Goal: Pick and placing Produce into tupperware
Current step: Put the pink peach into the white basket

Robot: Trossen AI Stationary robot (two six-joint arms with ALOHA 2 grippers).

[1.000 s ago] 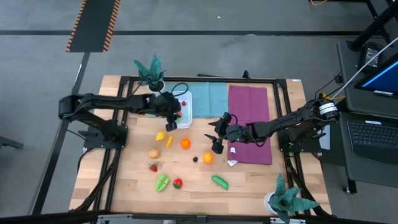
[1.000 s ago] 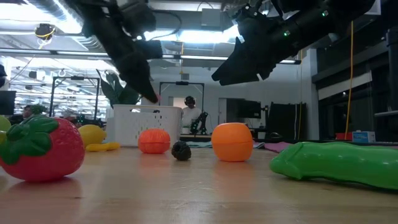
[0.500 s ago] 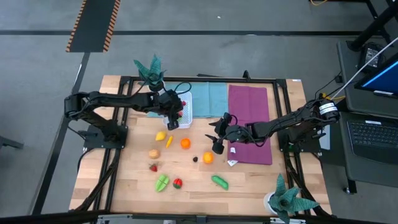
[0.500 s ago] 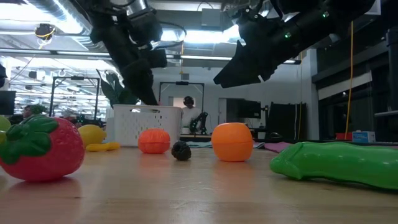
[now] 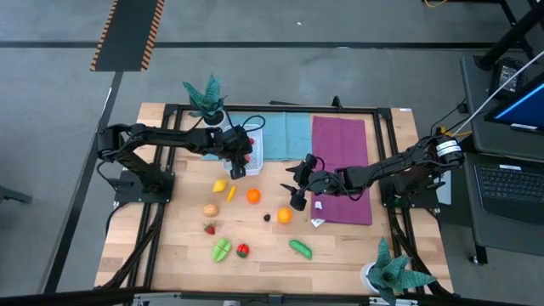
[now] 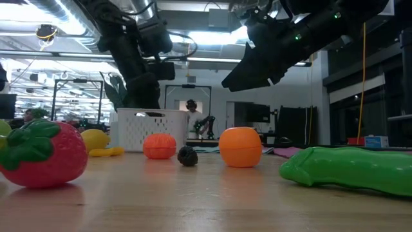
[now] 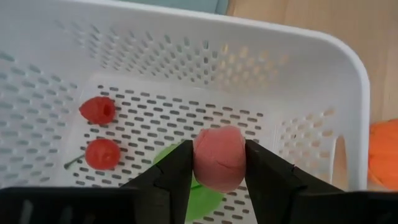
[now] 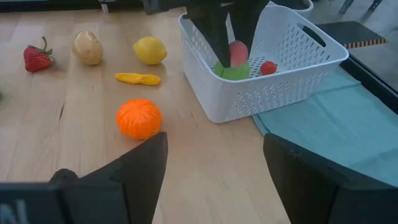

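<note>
While clamped between the left gripper (image 7: 217, 171) fingers, a pink produce piece (image 7: 219, 157) hangs inside the white tupperware (image 7: 323, 93), above a green piece (image 7: 202, 190) and beside 2 red pieces (image 7: 98, 109). Outside on the worktop (image 5: 340, 246) lie an orange (image 8: 139, 118), a lemon (image 8: 150, 50) and a strawberry (image 8: 36, 57). Right gripper (image 5: 297, 189), fingers apart, hovers near centre.

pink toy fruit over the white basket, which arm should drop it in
Left. The left gripper is shut on the pink toy fruit directly above the white perforated plastic basket. The right gripper hangs open and empty over the wooden table, away from the basket.
</note>
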